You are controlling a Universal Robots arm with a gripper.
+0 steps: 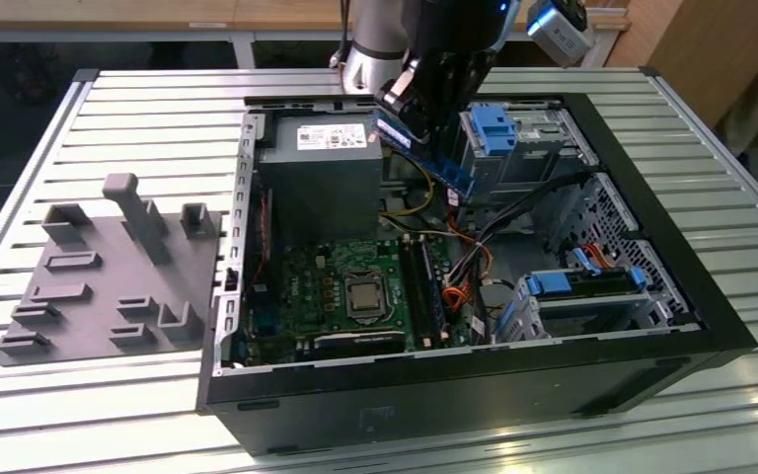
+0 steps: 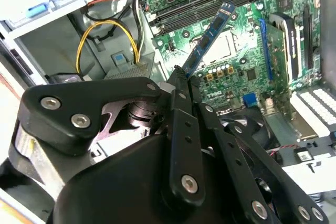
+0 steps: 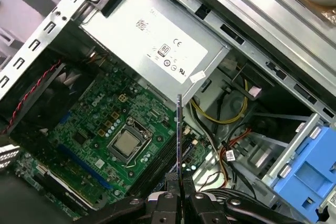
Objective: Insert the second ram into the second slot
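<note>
Reading the exterior view as a clock face, you have the slatted metal table across the whole scene, with the open computer case lying on it from the centre out toward four o'clock. A grey fixture plate with upright pegs sits on the table at nine o'clock, just beside the case. Your arm comes down from twelve o'clock over the far end of the case. Inside the case, the grey power supply lies at about eleven o'clock of the green motherboard. A blue drive-bay clip stands at three o'clock of the power supply, just beyond the arm. Your gripper is pressed together on the middle of the second ram, with a finger on each flat face, as both wrist views show. The stick juts out on both sides of the fingertips and hangs tilted in the air above the open case, between the power supply and the blue clip. It is seated in no slot. The dark memory slots lie at about six o'clock of the stick, well apart from it, and the silver processor socket sits just beside them at nine o'clock.
</note>
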